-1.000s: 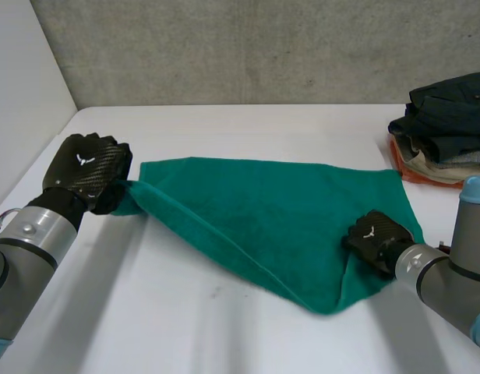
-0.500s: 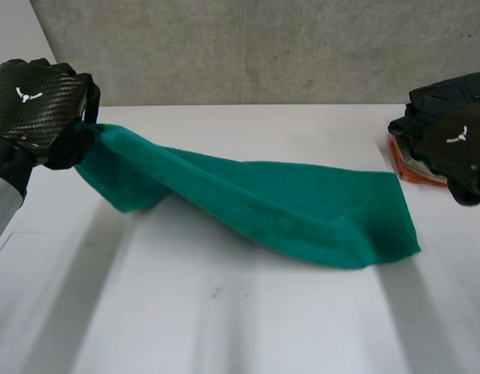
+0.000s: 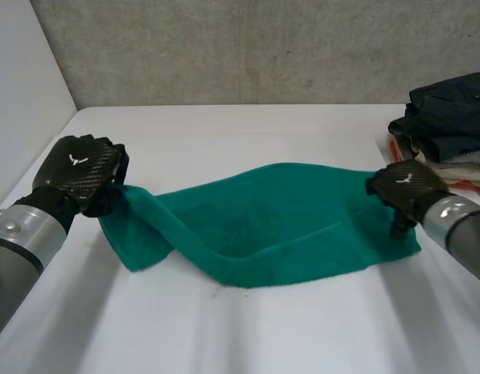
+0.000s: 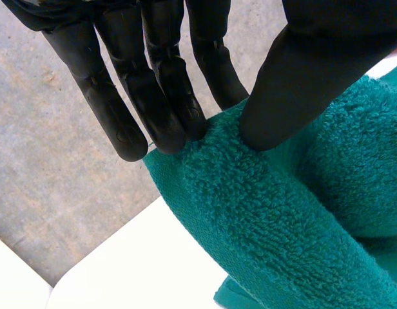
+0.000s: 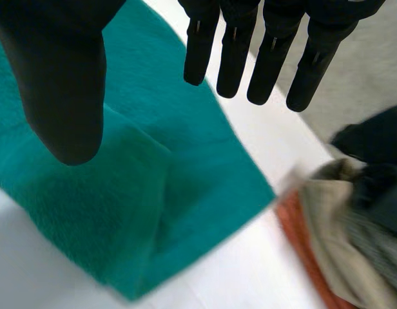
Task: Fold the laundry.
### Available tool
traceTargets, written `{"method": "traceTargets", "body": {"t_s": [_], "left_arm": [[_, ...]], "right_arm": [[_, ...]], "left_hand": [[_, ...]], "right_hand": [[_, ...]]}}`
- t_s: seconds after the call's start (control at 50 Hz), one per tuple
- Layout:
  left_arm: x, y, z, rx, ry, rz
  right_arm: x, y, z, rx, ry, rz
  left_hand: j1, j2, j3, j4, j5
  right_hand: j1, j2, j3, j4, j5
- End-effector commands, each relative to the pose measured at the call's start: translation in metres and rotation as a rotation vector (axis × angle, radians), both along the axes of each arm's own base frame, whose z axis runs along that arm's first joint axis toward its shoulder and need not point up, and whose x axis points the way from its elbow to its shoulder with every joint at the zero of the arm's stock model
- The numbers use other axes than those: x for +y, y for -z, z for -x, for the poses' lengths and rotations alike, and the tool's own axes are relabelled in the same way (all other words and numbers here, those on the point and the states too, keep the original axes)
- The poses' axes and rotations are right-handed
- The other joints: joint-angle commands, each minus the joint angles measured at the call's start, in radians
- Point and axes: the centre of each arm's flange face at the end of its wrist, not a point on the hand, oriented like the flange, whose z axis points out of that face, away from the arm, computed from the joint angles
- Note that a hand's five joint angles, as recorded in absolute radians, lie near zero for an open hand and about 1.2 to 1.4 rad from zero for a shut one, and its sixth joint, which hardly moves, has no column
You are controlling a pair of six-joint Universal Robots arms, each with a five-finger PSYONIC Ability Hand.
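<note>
Head view, left hand [image 3: 76,173] pinching green towel [image 3: 279,226], right hand [image 3: 401,187] straight-fingered over it, white emblems [image 3: 73,160] on both.

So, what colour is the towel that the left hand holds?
Plain teal green; the towel shows best in the left wrist view.

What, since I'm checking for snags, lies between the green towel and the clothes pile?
Only bare white table: the right wrist view shows that strip between the towel and the pile.

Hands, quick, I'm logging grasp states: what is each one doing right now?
Left hand: shut on the green towel, pinched between fingers and thumb.
Right hand: open, holding nothing.
</note>
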Motion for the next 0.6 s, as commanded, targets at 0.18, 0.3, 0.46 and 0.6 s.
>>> {"method": "traceTargets", "body": {"t_s": [0.18,0.3,0.46,0.6], "left_arm": [[0.002,0.003,-0.001,0.000,-0.002,-0.010],[0.000,0.001,-0.002,0.002,-0.007,-0.003],[-0.002,-0.001,-0.001,0.007,-0.006,0.025],[-0.003,-0.003,-0.001,0.008,-0.006,0.031]], "right_arm": [[-0.030,0.039,-0.030,0.030,-0.062,-0.201],[-0.037,0.049,-0.031,0.033,-0.059,-0.204],[-0.040,0.052,-0.032,0.024,-0.058,-0.177],[-0.039,0.047,-0.032,0.014,-0.056,-0.157]], "left_hand": [[0.249,0.196,0.201,0.195,0.248],[0.249,0.196,0.201,0.195,0.248],[0.249,0.196,0.201,0.195,0.248],[0.249,0.196,0.201,0.195,0.248]], "right_hand": [[0.046,0.048,0.047,0.051,0.078],[0.070,0.071,0.070,0.074,0.101],[0.542,0.543,0.542,0.546,0.573],[0.897,0.898,0.897,0.901,0.928]]}}
